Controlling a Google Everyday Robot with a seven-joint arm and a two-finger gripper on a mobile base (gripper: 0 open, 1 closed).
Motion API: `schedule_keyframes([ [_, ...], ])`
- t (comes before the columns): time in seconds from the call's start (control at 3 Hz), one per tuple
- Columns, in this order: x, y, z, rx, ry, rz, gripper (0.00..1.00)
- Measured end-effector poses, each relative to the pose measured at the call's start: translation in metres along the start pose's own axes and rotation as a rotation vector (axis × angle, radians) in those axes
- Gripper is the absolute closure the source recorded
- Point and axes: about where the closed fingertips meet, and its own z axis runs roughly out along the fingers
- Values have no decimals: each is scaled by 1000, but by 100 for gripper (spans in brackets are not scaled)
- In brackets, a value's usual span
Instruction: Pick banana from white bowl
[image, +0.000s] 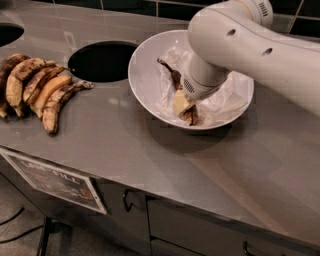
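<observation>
Black-brown banana (173, 76), thin and shrivelled, lies inside the white bowl (142, 82) on crumpled white paper (226, 98). Its pointed stem aims toward the bowl's far-left side and its other end reaches the near rim; the middle stretch is hidden. Hand (183, 105) is down in the bowl, right over that hidden middle stretch, with a cream-coloured tip showing against the dark peel. Cannot tell whether the hand is apart, together or clamped on the fruit, since the wrist covers it. White arm (250, 45) comes in from the upper right and crosses above the bowl's far-right half. Bowl sits on a grey tabletop (150, 165), just right of a round dark opening (102, 61) cut into the surface. Second opening (7, 34) is partly in view at the far-left edge. Bunch of plumper, yellow-brown spotted bananas (37, 87) lies on the tabletop left of the nearer opening, well apart from the bowl. Printed label (55, 180) hangs on the front edge below the bunch, with a cabinet door handle (127, 200) to its right.
</observation>
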Motion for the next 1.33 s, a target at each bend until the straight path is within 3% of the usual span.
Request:
schedule_keyframes([
  [0.67, 0, 1, 1, -6, 7, -4, 99],
  [1.0, 0, 0, 1, -6, 7, -4, 100],
  [1.33, -4, -1, -21, 5, -41, -2, 100],
])
